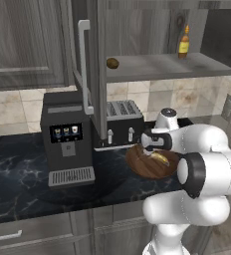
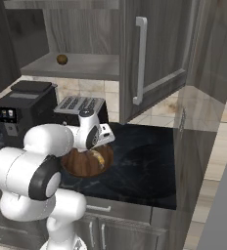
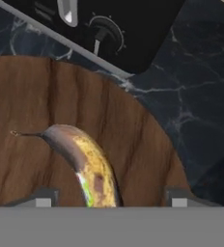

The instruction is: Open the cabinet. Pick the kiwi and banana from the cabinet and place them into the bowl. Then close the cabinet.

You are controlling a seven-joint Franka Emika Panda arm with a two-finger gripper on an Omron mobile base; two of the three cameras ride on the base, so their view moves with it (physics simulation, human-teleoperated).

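Observation:
The cabinet stands open, its left door [image 1: 95,55] and right door [image 2: 159,53] swung out over the counter. The kiwi [image 1: 112,63] [image 2: 61,59], small and brown, sits on the grey shelf [image 1: 162,65] inside. Below, the dark wooden bowl [image 1: 137,167] [image 2: 81,168] [image 3: 32,106] rests on the counter in front of the toaster. The banana [image 1: 160,158] [image 2: 97,158] [image 3: 92,169], yellow with brown patches, lies in the bowl. My gripper [image 3: 110,198] hangs just above it, open, with a fingertip [image 3: 41,198] on either side and clear of the fruit.
A black coffee machine [image 1: 67,144] stands left of the black toaster [image 1: 120,124] [image 2: 79,105] on the black marble counter [image 1: 18,174]. An amber bottle [image 1: 183,44] stands at the right of the shelf. Grey drawer fronts [image 1: 18,234] run below the counter edge.

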